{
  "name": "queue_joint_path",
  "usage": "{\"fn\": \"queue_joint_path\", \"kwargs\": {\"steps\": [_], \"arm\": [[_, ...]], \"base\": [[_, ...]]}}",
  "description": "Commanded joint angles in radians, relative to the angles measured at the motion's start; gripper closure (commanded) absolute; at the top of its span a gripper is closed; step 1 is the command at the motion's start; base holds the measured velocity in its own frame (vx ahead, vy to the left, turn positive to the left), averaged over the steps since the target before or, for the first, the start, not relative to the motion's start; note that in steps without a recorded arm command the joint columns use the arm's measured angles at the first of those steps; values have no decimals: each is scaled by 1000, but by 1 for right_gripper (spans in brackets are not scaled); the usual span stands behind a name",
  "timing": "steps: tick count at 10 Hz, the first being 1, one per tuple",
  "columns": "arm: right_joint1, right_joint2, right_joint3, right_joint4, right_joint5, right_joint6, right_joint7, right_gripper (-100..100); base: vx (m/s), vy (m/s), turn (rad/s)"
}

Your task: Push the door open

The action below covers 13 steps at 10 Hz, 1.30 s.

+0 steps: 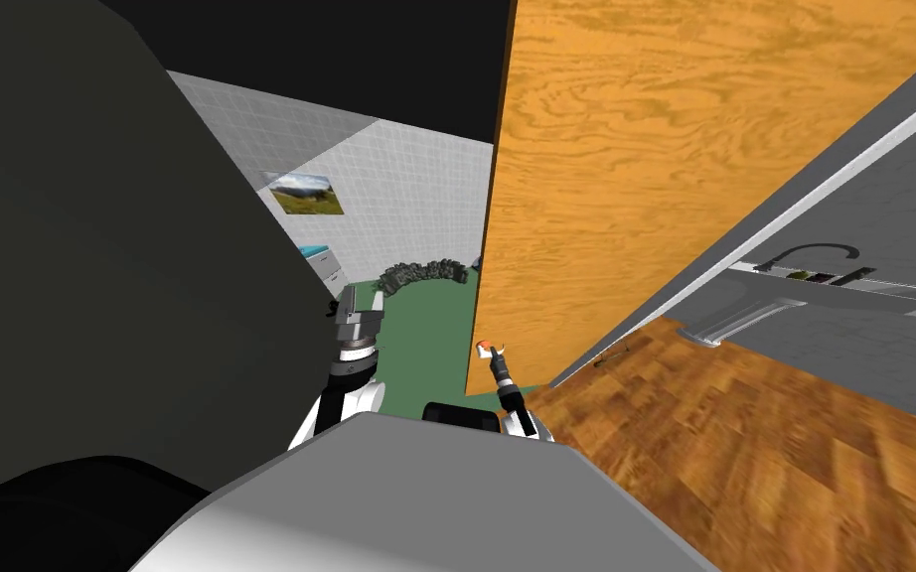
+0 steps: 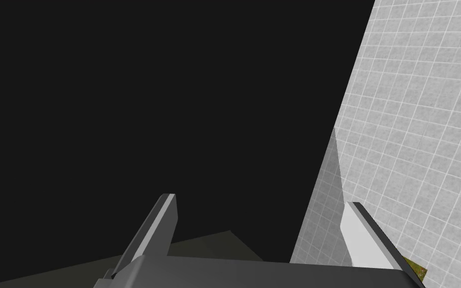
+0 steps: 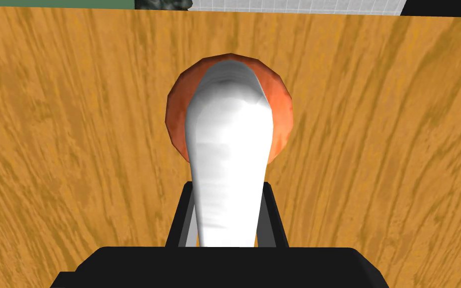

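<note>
The right claw [image 3: 228,202] is clamped on a smooth white lever handle [image 3: 229,140], fingers pressing its sides; the handle is mounted on a round orange plate [image 3: 280,125] on the wood-grain door [image 3: 74,150], which stands ajar just ahead. The door is probably rigid and heavy, the handle slippery; pushing near this handle edge should turn it most easily. The left claw [image 2: 259,215] is spread, empty.
</note>
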Motion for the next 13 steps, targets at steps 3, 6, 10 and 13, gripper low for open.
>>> {"fn": "queue_joint_path", "kwargs": {"steps": [3, 6, 10, 13], "arm": [[-23, 2, -50, 25, -14, -12, 10, 100], [-33, 12, -91, 41, -24, -10, 23, 100], [-50, 28, -155, 67, -39, -6, 42, 100], [-58, 37, -189, 81, -47, -4, 53, 100]], "base": [[100, 93, -44], [119, 102, -53], [152, 134, -66], [155, 119, -55]]}}
